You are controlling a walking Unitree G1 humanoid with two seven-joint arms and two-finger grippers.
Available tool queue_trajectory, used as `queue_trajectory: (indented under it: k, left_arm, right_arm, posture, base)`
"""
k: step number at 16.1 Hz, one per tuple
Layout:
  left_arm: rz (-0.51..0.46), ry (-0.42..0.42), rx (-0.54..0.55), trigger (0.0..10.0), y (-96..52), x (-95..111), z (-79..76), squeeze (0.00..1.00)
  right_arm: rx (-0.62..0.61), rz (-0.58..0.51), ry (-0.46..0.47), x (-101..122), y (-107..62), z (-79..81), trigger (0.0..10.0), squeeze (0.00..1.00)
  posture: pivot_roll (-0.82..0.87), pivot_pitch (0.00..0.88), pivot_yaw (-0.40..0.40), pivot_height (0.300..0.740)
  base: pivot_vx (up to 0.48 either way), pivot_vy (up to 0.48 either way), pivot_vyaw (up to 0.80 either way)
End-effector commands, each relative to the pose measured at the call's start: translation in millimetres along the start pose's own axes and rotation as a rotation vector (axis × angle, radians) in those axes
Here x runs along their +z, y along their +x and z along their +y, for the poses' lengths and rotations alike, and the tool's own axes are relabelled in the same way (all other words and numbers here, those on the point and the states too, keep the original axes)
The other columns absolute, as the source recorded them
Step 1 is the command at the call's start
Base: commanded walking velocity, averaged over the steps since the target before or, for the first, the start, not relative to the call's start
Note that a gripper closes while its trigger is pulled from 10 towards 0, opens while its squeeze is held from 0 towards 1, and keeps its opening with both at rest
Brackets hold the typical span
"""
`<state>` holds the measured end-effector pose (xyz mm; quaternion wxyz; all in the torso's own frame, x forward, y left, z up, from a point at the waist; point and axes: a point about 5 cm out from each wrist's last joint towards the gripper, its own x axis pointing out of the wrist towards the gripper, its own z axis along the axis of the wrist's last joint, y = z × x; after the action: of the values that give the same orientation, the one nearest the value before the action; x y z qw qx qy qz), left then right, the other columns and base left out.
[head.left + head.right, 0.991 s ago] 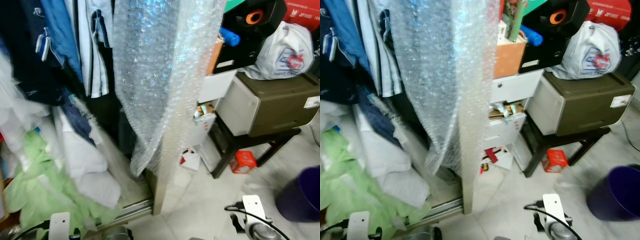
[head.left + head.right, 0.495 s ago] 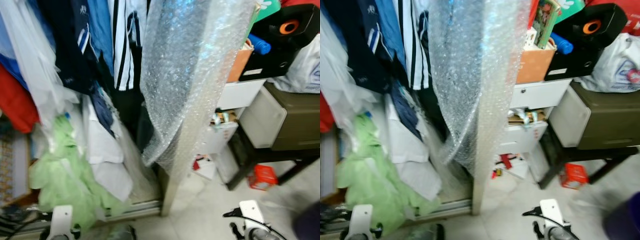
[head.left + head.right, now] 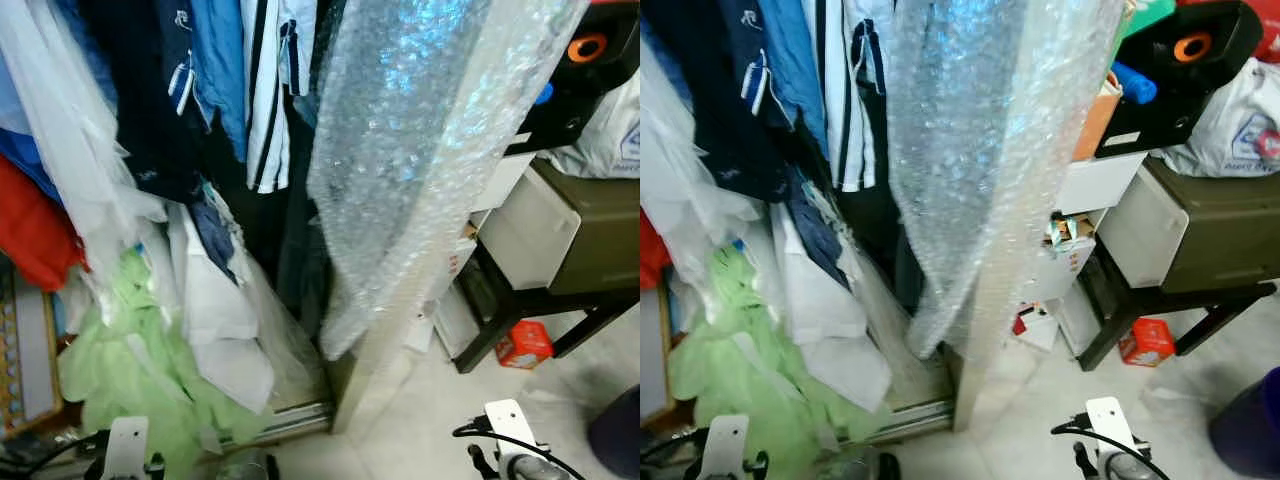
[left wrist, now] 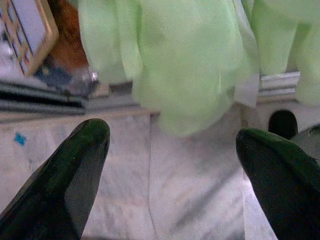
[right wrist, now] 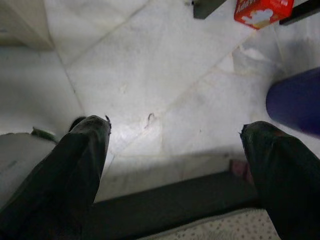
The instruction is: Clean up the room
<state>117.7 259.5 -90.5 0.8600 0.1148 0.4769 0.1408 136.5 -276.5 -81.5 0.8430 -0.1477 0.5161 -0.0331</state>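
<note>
Green fabric (image 3: 130,360) lies heaped on the closet floor under the hanging clothes (image 3: 190,90), beside a bubble-wrapped panel (image 3: 420,150). Both arms hang low; the left claw (image 4: 172,165) is spread above the floor just short of that heap, and the right claw (image 5: 175,165) is spread over bare tile near a red box (image 5: 262,10). Judged a searching step: next, probably reach the left claw down to the fabric (its edge is blurred).

I'm facing hanging clothes (image 3: 790,90) on the left, with a heap of garments (image 3: 750,370) beneath them down to the sliding track (image 3: 905,415). Right of them a bubble-wrapped panel (image 3: 990,150) stands upright on the floor (image 3: 1040,420) — behind it, drawers (image 3: 1095,185). Further right, a storage box (image 3: 1200,235) sits on a low table (image 3: 1160,305), a small carton (image 3: 1143,340) under it.
</note>
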Motion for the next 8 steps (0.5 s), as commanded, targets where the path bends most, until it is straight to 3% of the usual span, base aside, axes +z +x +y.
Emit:
queue_trajectory:
  k: [1,3,6,8]
  left_arm:
    - [-0.013,0.036,-0.011,10.0,0.1,0.9,1.7,0.0]
    - [-0.017,0.025,-0.016,10.0,0.6,2.8,1.3,0.0]
    - [-0.025,0.039,-0.024,10.0,1.2,4.7,2.2,0.0]
    - [-0.026,0.018,-0.031,10.0,1.1,4.3,4.1,0.0]
  right_arm:
    - [0.009,0.002,-0.014,-1.2,-0.2,0.4,10.0,0.0]
    - [0.014,-0.003,-0.029,-0.2,-0.2,0.8,10.0,0.0]
    - [0.018,-0.007,-0.032,0.7,0.1,1.9,10.0,0.0]
    - [0.017,-0.008,-0.036,1.5,0.3,2.2,10.0,0.0]
  posture:
    - [-0.05,0.0,-0.021,0.74]
    - [-0.05,0.0,-0.02,0.74]
    - [-0.05,0.0,-0.02,0.74]
    - [-0.05,0.0,-0.019,0.74]
  base:
    - [0.0,0.0,0.0]
    - [0.0,0.0,0.0]
    - [0.0,0.0,0.8]
    - [0.0,0.0,0.0]
